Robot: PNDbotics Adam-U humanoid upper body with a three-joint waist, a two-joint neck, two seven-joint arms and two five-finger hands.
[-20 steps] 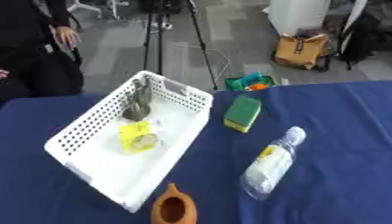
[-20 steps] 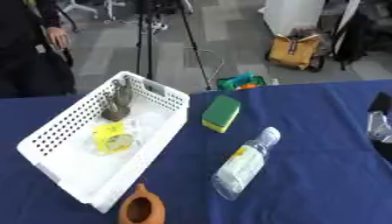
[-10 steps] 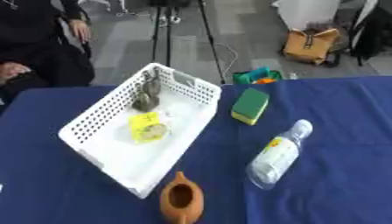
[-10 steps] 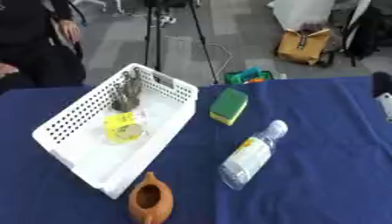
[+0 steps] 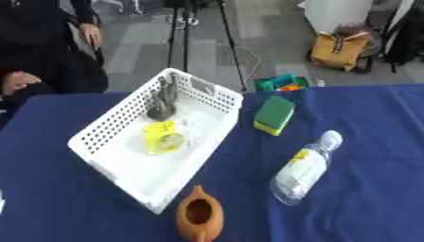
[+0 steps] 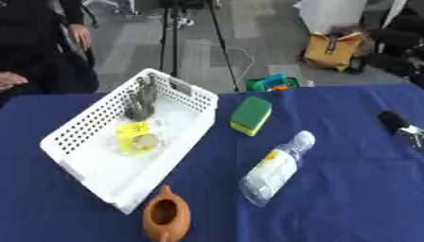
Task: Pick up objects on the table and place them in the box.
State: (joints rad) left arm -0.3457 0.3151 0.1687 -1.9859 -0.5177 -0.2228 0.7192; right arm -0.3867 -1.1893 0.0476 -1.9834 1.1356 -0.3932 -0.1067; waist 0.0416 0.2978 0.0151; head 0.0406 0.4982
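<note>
A white perforated box (image 5: 154, 173) lies askew on the blue table, left of centre. Inside it are a grey-brown figure (image 5: 160, 102) and a yellow packet (image 5: 165, 137). To the box's right lies a green and yellow sponge (image 5: 274, 115). A clear plastic bottle (image 5: 304, 167) rests on its side below the sponge. An orange clay jug (image 5: 198, 219) stands at the box's near corner. My right hand (image 6: 396, 123) shows only as a black and silver part at the right edge of the right eye view, well apart from the bottle. My left hand is out of sight.
The blue table (image 5: 364, 108) ends just beyond the box and sponge. Past that edge, on the floor, are a green and orange item (image 5: 281, 83), a tripod (image 5: 178, 28) and a tan bag (image 5: 341, 49). A seated person (image 5: 49, 56) is at the far left.
The camera has shifted, so the whole scene sits differently in the picture. The objects keep their places on the table. My right hand stays at the right edge.
</note>
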